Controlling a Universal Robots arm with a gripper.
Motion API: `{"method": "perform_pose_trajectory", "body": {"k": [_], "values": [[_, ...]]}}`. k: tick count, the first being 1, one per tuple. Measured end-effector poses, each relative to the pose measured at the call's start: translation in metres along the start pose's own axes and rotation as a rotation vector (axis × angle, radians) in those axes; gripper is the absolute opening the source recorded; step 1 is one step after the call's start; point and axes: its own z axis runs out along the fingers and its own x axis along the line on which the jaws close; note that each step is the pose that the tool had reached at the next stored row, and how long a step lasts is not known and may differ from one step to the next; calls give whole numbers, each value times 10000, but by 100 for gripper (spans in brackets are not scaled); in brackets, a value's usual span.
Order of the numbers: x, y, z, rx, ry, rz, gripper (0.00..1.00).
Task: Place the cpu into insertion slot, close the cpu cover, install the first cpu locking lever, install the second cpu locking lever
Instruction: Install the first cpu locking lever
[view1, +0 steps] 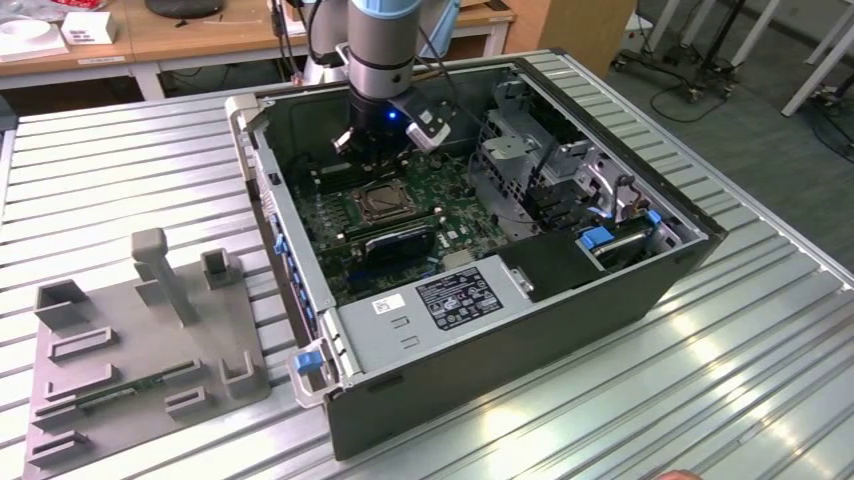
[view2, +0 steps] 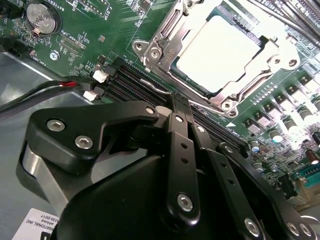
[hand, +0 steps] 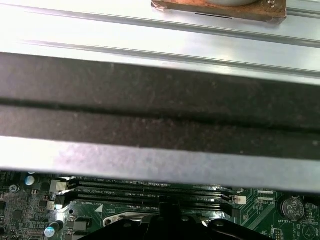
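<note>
As the square silvery-beige cpu (view2: 217, 50) lay seated beneath the thin silvery cpu cover (view2: 252, 80), the black gripper (view2: 176, 97) hung clenched and empty beside them, apparently to press.

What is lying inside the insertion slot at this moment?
The cpu sits in the insertion slot, its pale top showing through the cpu cover. The slot's floor under it is hidden.

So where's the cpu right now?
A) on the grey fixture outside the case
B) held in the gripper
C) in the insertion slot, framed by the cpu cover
C: in the second wrist view the cpu lies flat on the green board with the cpu cover down around its bright top.
</note>
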Motion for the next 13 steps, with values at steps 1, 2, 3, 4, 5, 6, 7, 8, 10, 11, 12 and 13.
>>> {"method": "perform_pose_trajectory", "body": {"k": [1, 2, 3, 4, 5, 6, 7, 8, 10, 11, 12, 13], "values": [[0, 0, 0, -1, -1, 2, 11], [0, 0, 0, 0, -1, 4, 11], [0, 0, 0, 0, -2, 8, 11], [0, 0, 0, 1, -3, 16, 11], [0, 0, 0, 1, -4, 23, 11], [0, 0, 1, 2, -5, 28, 11], [0, 0, 2, 3, -5, 32, 11], [0, 0, 3, 2, -6, 35, 11], [0, -1, 8, 3, -7, 39, 11], [1, -1, 10, 3, -7, 39, 11], [1, -2, 12, 3, -7, 40, 11], [1, -2, 15, 3, -8, 40, 11]]}}
